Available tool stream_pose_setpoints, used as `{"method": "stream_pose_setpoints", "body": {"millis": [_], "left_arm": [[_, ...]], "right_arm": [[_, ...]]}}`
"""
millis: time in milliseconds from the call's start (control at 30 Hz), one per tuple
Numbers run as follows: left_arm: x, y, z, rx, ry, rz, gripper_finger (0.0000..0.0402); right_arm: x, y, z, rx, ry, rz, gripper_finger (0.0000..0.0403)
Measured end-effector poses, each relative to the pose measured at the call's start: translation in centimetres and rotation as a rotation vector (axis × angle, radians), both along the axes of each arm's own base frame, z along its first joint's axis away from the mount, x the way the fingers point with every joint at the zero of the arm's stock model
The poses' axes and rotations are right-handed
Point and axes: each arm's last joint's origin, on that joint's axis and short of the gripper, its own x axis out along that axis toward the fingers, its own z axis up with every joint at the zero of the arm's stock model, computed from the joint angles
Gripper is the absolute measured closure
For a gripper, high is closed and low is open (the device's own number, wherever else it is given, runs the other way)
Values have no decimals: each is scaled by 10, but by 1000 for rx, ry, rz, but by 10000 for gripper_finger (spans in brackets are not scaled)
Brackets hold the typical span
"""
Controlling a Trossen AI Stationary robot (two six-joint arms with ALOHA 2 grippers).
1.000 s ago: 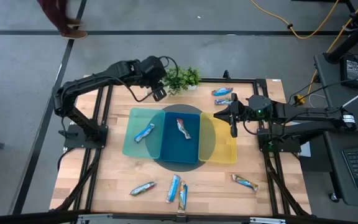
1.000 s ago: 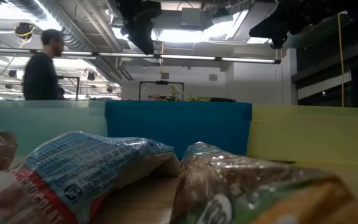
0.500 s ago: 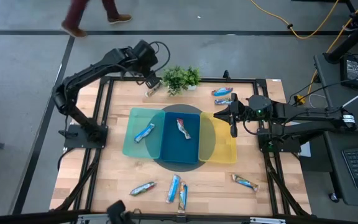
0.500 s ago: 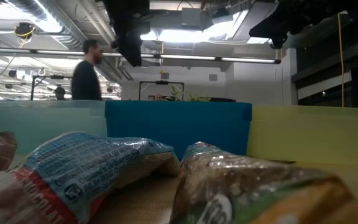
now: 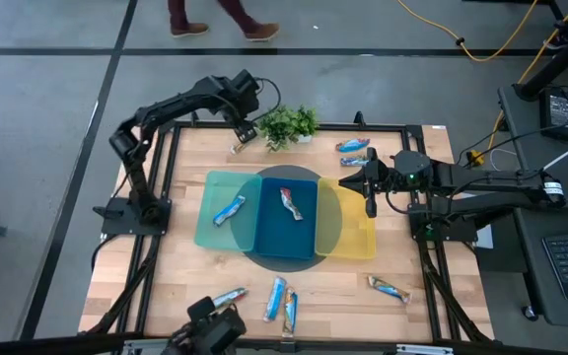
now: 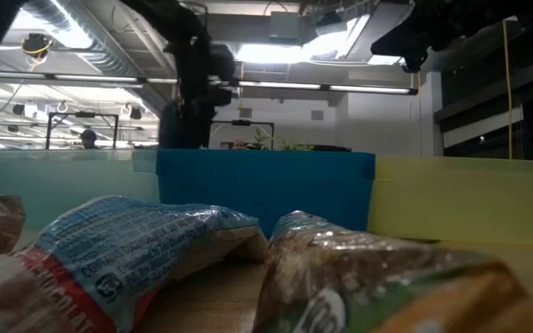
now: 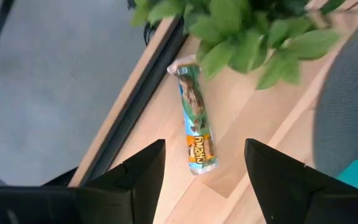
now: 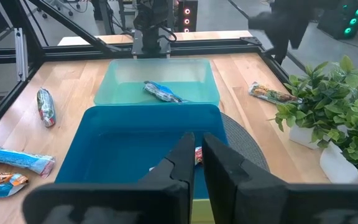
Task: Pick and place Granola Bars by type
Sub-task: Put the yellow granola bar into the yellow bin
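Observation:
A granola bar (image 7: 196, 118) in a green and brown wrapper lies flat on the wood by the table's far edge, left of the potted plant (image 5: 289, 123). My left gripper (image 7: 204, 152) hangs open above it, pointing steeply down, one finger on each side of the bar's nearer end and clear of it; in the high view this gripper (image 5: 243, 128) shows just beyond the bar (image 5: 239, 148). My right gripper (image 8: 196, 152) waits shut above the yellow bin. One bar (image 5: 229, 209) lies in the teal bin, another (image 5: 291, 203) in the blue bin.
A yellow bin (image 5: 355, 242) adjoins the blue one on the right. Two bars (image 5: 354, 153) lie at the far right, three bars (image 5: 264, 300) and one more (image 5: 389, 288) near the front edge. The black table frame (image 7: 135, 93) runs close beside the far bar.
My left gripper has swung toward the table's far left edge and come down over the bar beside the plant, tipping to point more steeply down. A person has walked past beyond the table's far side.

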Motion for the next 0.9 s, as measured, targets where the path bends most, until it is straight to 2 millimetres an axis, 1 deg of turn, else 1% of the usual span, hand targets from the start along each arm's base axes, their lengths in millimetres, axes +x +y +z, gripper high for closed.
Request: {"method": "stream_pose_setpoints", "body": {"millis": [200,333,433,667,900], "left_arm": [[5,13,-29,-58,57,5,169],[7,19,-46,-117,61,3,167],[9,23,-57,-130,84,-11,167],[13,32,-79,-147,109,-18,168],[16,36,-96,-163,133,-27,168]], "right_arm": [[0,0,0,0,1,0,368],[0,0,0,0,1,0,368],[0,0,0,0,1,0,368],[0,0,0,1,2,0,368],[0,0,0,1,2,0,368]]}}
